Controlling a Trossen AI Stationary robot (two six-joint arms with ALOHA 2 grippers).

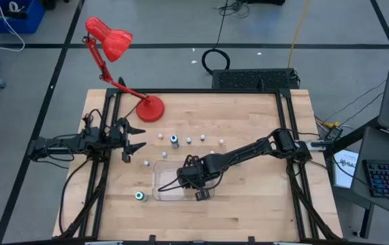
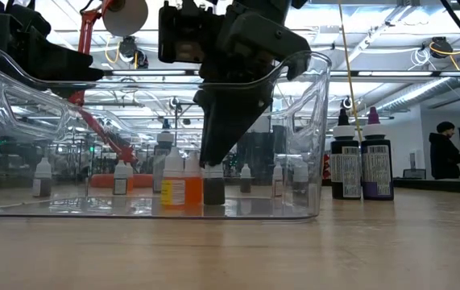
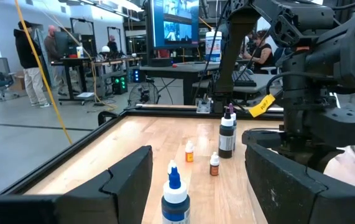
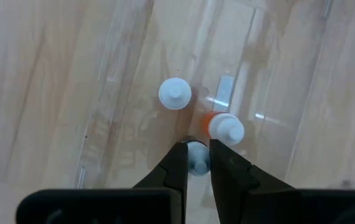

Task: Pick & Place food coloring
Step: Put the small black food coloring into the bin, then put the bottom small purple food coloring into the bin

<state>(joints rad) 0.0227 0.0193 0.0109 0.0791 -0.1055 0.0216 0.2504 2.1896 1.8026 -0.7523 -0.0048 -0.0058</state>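
Note:
A clear plastic tray (image 1: 161, 192) lies on the wooden table toward its near edge. My right gripper (image 4: 197, 163) reaches down into it, shut on a small dark-bodied food coloring bottle (image 2: 213, 190). Beside that bottle an orange bottle (image 4: 225, 128) and a white-capped one (image 4: 175, 93) stand upright in the tray. More small food coloring bottles (image 1: 189, 140) stand loose on the table beyond the tray, and a teal one (image 1: 140, 196) stands left of it. My left gripper (image 1: 139, 137) waits open at the table's left side, pointing level. My right gripper pinches the small bottle's top (image 4: 197, 155) between its two fingertips. The fingers (image 2: 217, 141) slant steeply down from above. The bottle is upright, and its base (image 2: 213, 201) looks level with the tray floor, close beside the orange bottle.
A red desk lamp (image 1: 116, 39) stands on its round base (image 1: 150, 108) at the far left of the table. Another teal bottle (image 1: 174, 141) stands among the loose ones. Two taller dark bottles (image 2: 360, 165) stand to the right of the tray in the low view. People stand in the room behind.

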